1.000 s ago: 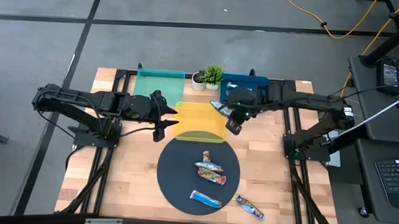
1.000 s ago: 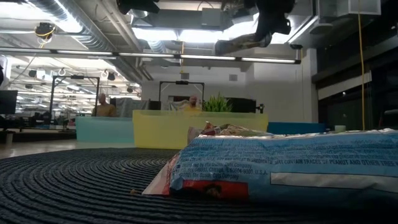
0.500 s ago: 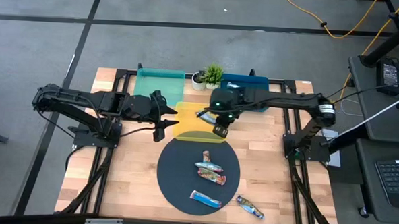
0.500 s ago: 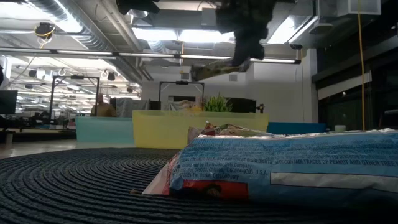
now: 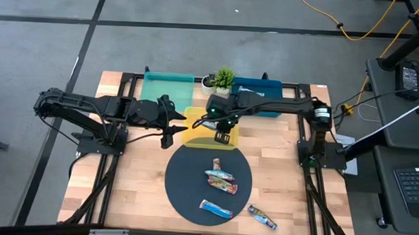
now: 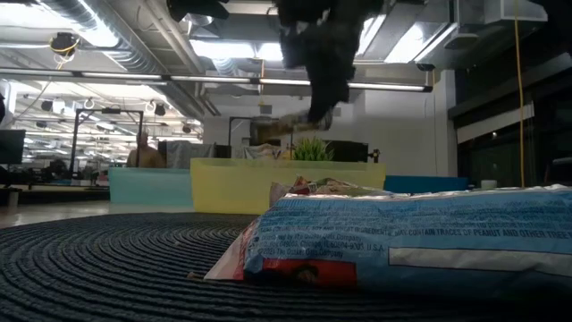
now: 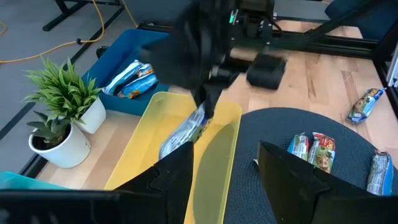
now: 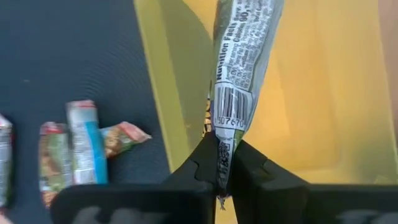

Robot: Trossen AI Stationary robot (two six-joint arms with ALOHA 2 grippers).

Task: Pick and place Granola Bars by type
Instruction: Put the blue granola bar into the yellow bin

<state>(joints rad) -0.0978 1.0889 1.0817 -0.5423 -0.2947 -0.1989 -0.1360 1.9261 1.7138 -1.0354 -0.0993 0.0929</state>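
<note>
Over yellow tray (image 5: 210, 129), right end effector (image 8: 225, 163) clamping granola bar (image 8: 243, 62) by its end

Right pincer (image 8: 225, 163), lower centre of the frame: its two dark fingers (image 8: 198, 163) are closed on the crimped end of a granola bar (image 8: 244, 68), which extends toward the upper edge, barcode and nutrition print facing the camera. Behind the bar, filling the centre and right of the frame, lies the yellow tray (image 8: 323, 87). At left, on the dark ribbed mat (image 8: 74, 50), a cluster of wrapped bars (image 8: 81, 146) lies side by side.
</note>
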